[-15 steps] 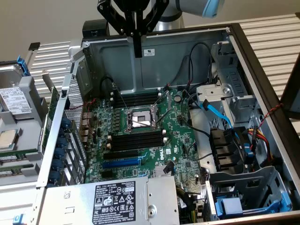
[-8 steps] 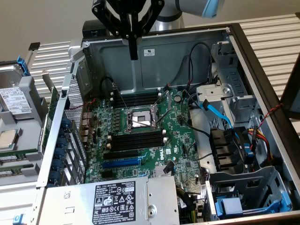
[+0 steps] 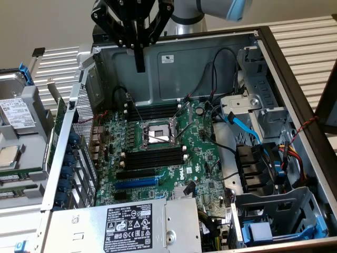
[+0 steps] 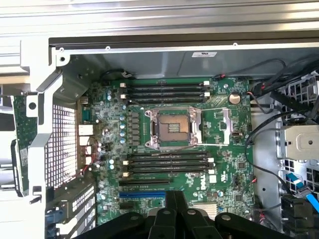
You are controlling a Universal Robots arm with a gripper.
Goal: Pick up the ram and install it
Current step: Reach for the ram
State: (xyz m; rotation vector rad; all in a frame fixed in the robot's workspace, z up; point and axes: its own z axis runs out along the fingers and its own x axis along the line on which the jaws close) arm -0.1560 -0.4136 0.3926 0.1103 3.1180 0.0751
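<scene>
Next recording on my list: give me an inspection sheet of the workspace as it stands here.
Surface: open computer case, motherboard exposed, processor socket open.
Job's things: the ram sticks lie in the grey tray at the exterior view's left, apart from the gripper; the black memory slots look empty.
Clutter: hard drive on a tray at the exterior view's left.
Grippers: gripper above the case's back wall, jaws shut, nothing seen in them.
Cables: blue cable and red, yellow and black wires beside the motherboard.
Surroundings: pale slatted surface around the case.
</scene>
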